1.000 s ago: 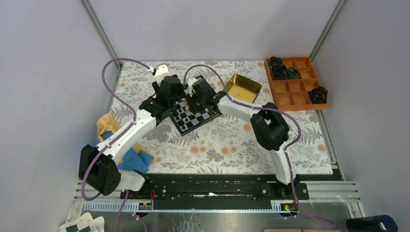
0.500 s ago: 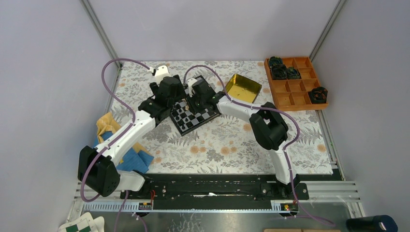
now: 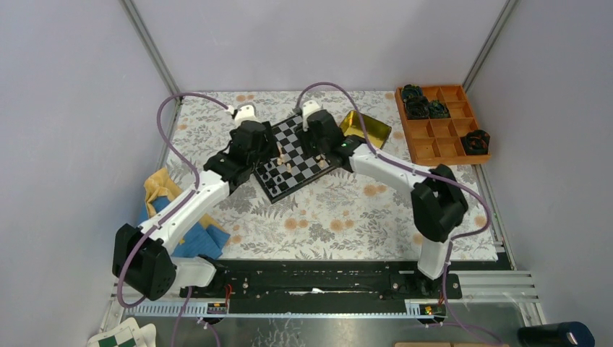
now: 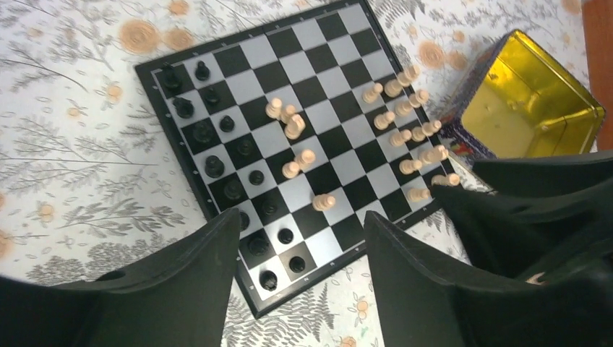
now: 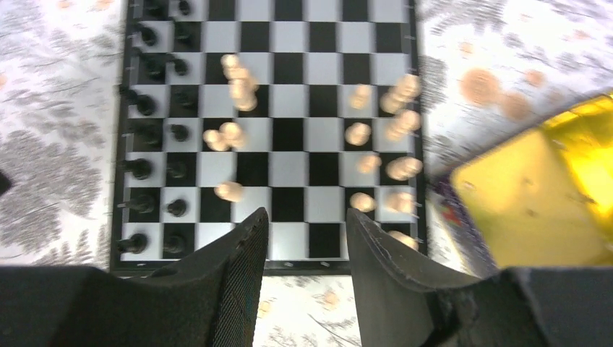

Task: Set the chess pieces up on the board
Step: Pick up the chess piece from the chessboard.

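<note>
The desk (image 3: pixel 340 217), covered in a floral-printed sheet, filled most of the top view. Both arms reached from its near edge toward the far middle. The left arm (image 3: pixel 191 199) angled in from the left and the right arm (image 3: pixel 394 170) from the right.

At the left edge lay a heap of blue and yellow cloths (image 3: pixel 199 237). In the far right corner sat an orange compartment tray (image 3: pixel 434 148), with bulky black objects (image 3: pixel 423 101) in several of its cells.

The board (image 3: pixel 303 144) lay flat in the far middle of the desk, turned at an angle, between the two wrists. A shiny gold tin (image 3: pixel 369 129) sat just beside the board's right corner, its open inside facing up.

The left gripper (image 4: pixel 302 220) hung above the left corner of the board. Its fingers were spread and nothing was between them. The right gripper (image 5: pixel 305 217) hung over one edge of the board, likewise released and empty.

The black pieces (image 4: pixel 215 166) stood in two fairly neat rows along the board's side away from the tin. Most of the tan pieces (image 4: pixel 408 134) crowded in two uneven rows along the side nearest the tin. A few more tan ones (image 4: pixel 289 123) were scattered about the central squares, close together in twos and threes. The right wrist view was too blurred to tell whether any had tipped over.
</note>
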